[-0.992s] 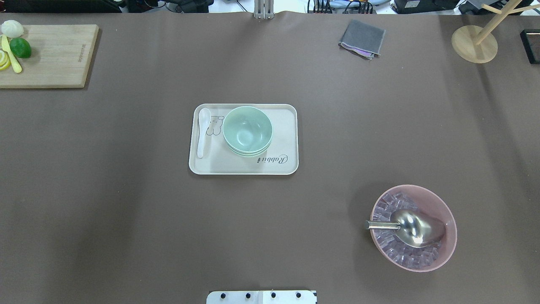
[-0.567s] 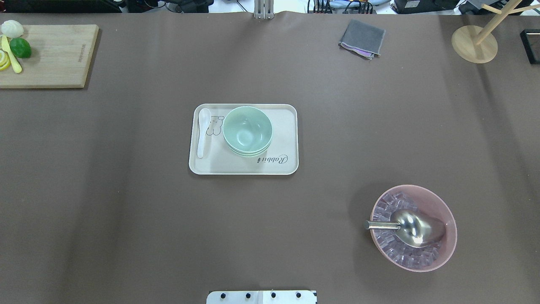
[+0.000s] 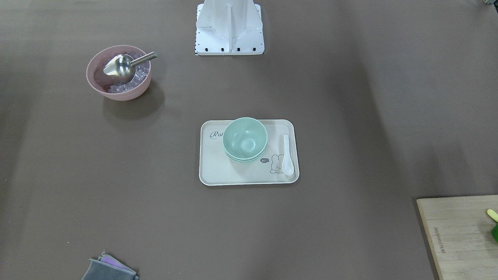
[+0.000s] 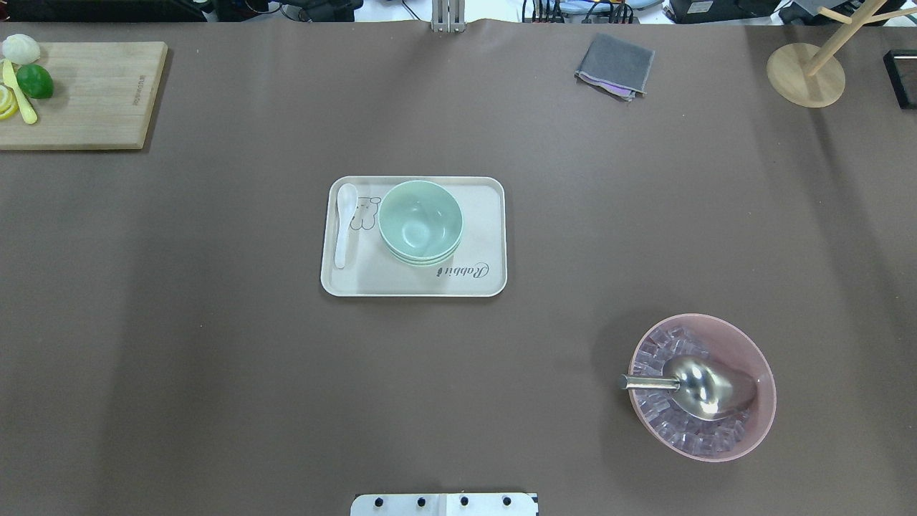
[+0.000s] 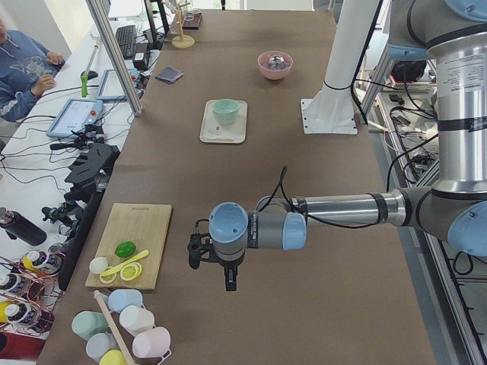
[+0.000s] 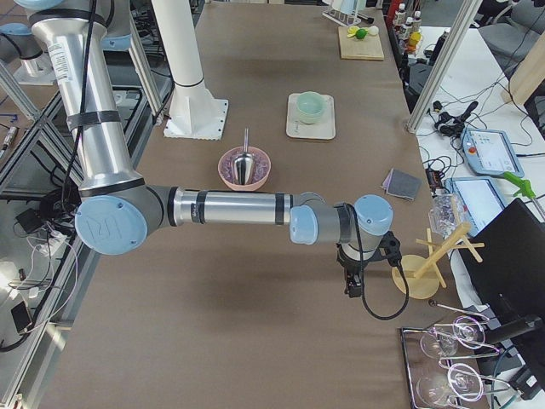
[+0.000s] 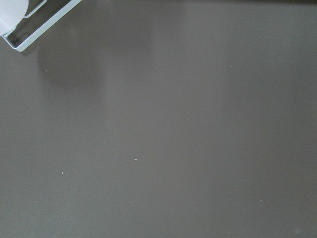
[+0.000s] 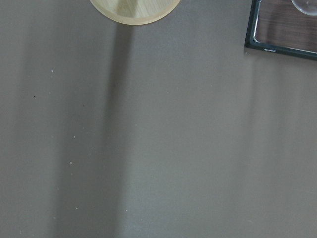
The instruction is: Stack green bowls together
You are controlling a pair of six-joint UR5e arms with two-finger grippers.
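The green bowls point(image 4: 420, 221) sit nested in one stack on a beige tray point(image 4: 481, 215) at the table's middle. They also show in the front view point(image 3: 244, 139), the left side view point(image 5: 225, 111) and the right side view point(image 6: 309, 106). My left gripper point(image 5: 230, 283) hangs over bare table near the cutting board, far from the stack. My right gripper point(image 6: 351, 288) hangs over bare table near a wooden stand, also far off. Both show only in the side views, so I cannot tell whether they are open or shut. Nothing hangs from either.
A white spoon point(image 4: 345, 223) lies on the tray beside the stack. A pink bowl point(image 4: 746, 341) of ice with a metal scoop point(image 4: 706, 387) stands front right. A cutting board point(image 4: 93, 93) with fruit, a grey cloth point(image 4: 615, 64) and a wooden stand point(image 4: 804, 75) lie along the far edge.
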